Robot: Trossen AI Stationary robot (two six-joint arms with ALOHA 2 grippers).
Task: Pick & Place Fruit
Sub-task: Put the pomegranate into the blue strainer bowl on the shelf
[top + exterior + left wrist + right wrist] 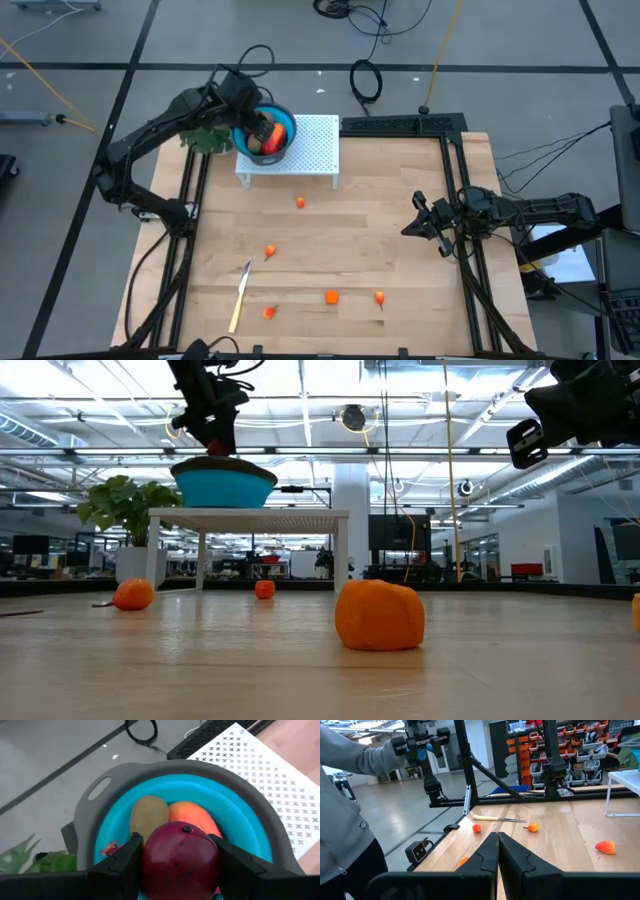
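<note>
A blue bowl with a grey rim [95,815] stands on a white perforated stand [312,140] at the table's far side. In it lie an olive-brown oval [148,815] and a larger red-orange piece [192,816]. My left gripper [262,130] is over the bowl, shut on a dark red round fruit [181,860]. Several tiny orange pieces lie on the wood, among them one [300,202] near the stand and one [331,296] near the front. My right gripper [497,845] is shut on nothing at the table's right side [412,228]. My left gripper pinches the dark red fruit between its two fingers, one on each of two opposite sides [150,865]. The fingers [125,865] come slanting down from the table's left side. The fruit is lifted, over the bowl's inside and above the pieces lying there.
A pale-handled knife [240,295] lies near the front left. A green leafy plant [208,140] stands left of the stand. A black frame [455,170] runs along the table's sides. A person in a grey sleeve [350,765] stands beside the table.
</note>
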